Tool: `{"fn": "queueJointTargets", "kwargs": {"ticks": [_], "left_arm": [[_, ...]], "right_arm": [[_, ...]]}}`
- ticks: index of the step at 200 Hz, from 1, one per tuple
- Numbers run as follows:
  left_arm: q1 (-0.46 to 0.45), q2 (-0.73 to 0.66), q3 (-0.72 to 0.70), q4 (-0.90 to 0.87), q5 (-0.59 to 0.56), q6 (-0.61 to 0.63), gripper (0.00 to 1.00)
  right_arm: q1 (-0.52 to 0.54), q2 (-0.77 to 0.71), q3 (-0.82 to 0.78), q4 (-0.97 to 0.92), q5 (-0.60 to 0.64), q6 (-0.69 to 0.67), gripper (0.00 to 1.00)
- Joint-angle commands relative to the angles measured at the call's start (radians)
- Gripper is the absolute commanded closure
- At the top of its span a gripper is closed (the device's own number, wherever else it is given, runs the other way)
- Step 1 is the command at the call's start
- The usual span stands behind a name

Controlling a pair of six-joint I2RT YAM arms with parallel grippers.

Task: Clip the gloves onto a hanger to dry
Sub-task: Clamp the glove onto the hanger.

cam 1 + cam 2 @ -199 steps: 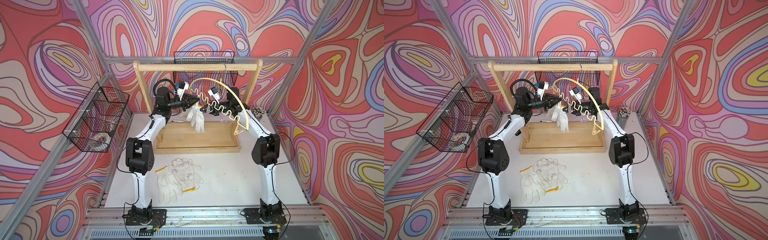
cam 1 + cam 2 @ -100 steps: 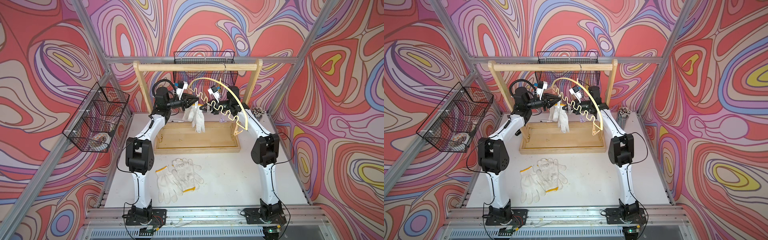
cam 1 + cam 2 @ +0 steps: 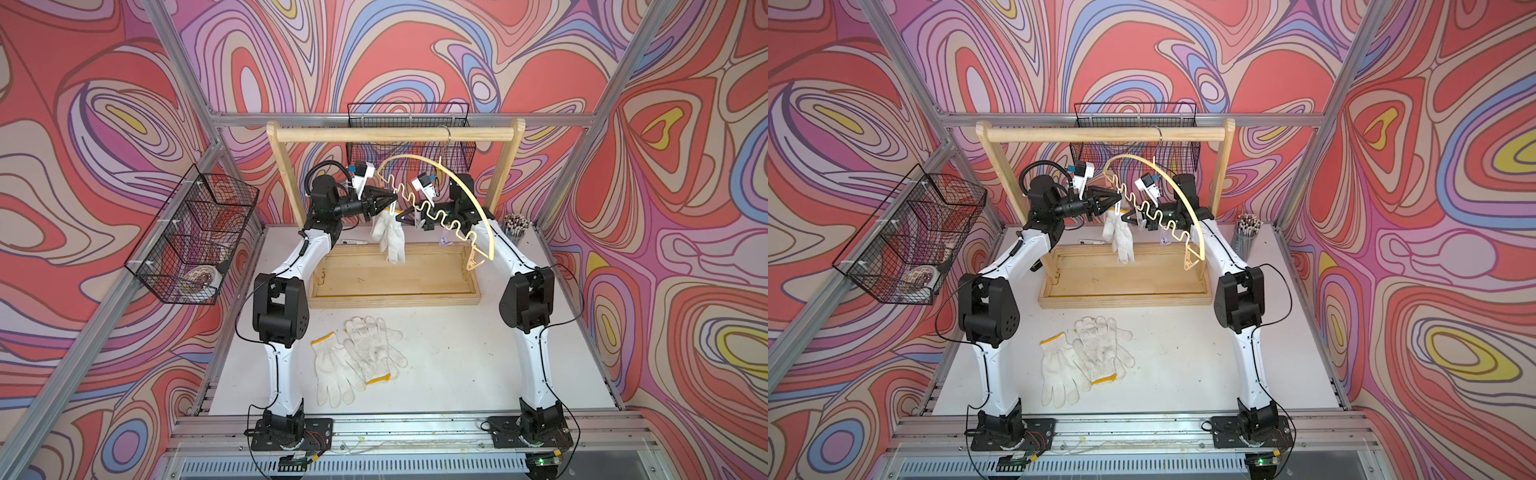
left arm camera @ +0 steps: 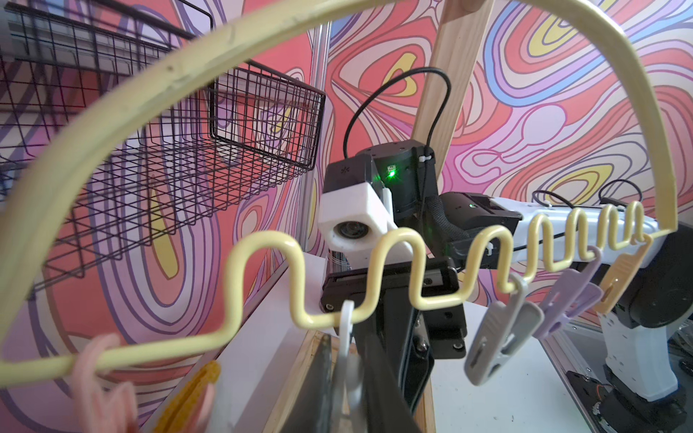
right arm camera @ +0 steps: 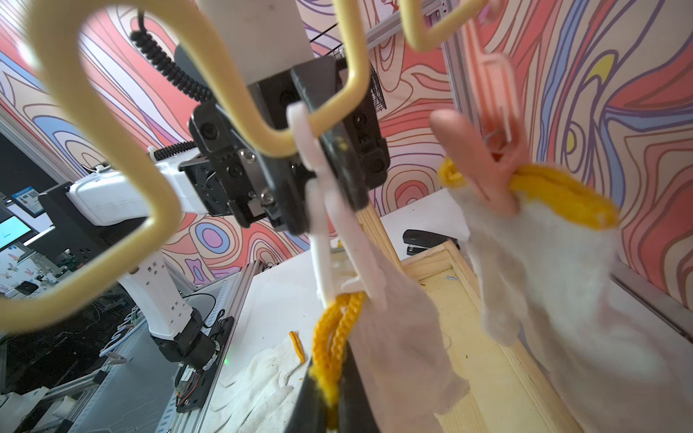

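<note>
Gloves (image 3: 390, 239), clip (image 5: 350, 232), hanger (image 3: 417, 157): no chg.

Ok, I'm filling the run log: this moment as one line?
left tool pinching white clip | right tool holding glove cuff at that clip | pink clip holds another glove | spare gloves on table

White-shelled left arm (image 3: 282, 374) and right arm (image 3: 538, 365) carry bulky black joints (image 3: 280, 307), black cables (image 3: 326, 163), white wrist cameras (image 4: 356, 210).

Gloves (image 3: 365, 353) white, yellow cuffs. Hanger (image 4: 172, 71) pale yellow; clips (image 4: 498, 337) pink, white, grey, lilac. Walls (image 3: 415, 62) swirled red, pink, purple.
</note>
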Motion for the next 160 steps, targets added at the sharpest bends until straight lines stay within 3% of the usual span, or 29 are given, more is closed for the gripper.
{"fn": "queueJointTargets", "kwargs": {"ticks": [1,160], "left_arm": [[0.008,0.017,0.017,0.040,0.007,-0.021,1.00],[0.012,0.028,0.001,0.101,0.047,-0.083,1.00]], "right_arm": [[0.008,0.014,0.018,0.001,-0.020,-0.007,1.00],[-0.004,-0.022,0.043,-0.027,0.003,-0.058,1.00]]}}
